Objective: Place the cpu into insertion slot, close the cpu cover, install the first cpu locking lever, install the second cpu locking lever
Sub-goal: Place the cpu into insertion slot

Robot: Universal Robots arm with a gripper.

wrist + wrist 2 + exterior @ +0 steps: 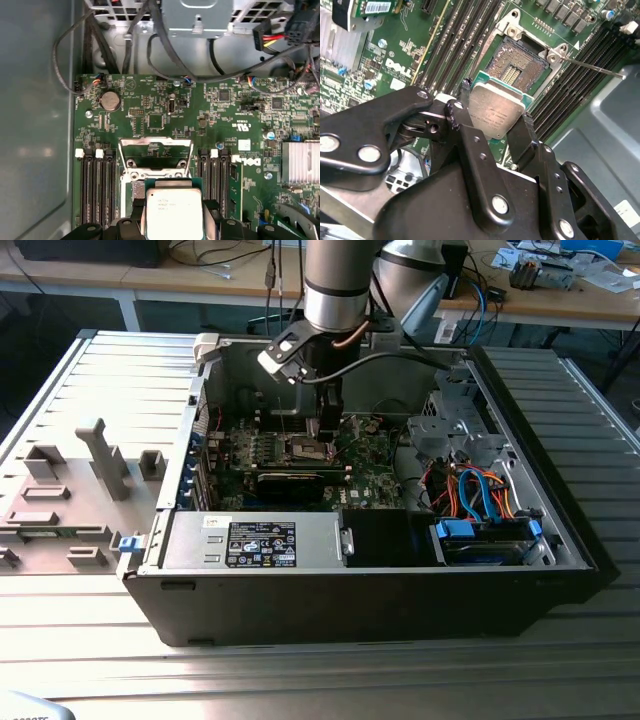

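Cpu [496,112]: flat square chip with a silvery metal top, clamped by two opposite edges between the black fingers [521,135] of the gripper [492,119], which are closed to the width of the chip and hold nothing else. Position: inside the open computer case [350,575], over the green board [372,468], directly above the near edge of the slot [512,70]. It is tilted and not seated, and whether its lower edge touches the slot frame cannot be told. Slot: square socket with a bare dark centre of contacts and a shiny metal rim, most of it uncovered in the second wrist view. Cover [156,143]: thin metal frame, swung up and standing open at the far side of the slot in the first wrist view. Lever [592,66]: thin metal rod, raised free beside the slot. Memory slots [97,185]: long black rows on both sides of the socket. Arm [340,280]: reaches down into the case from above in the exterior view.
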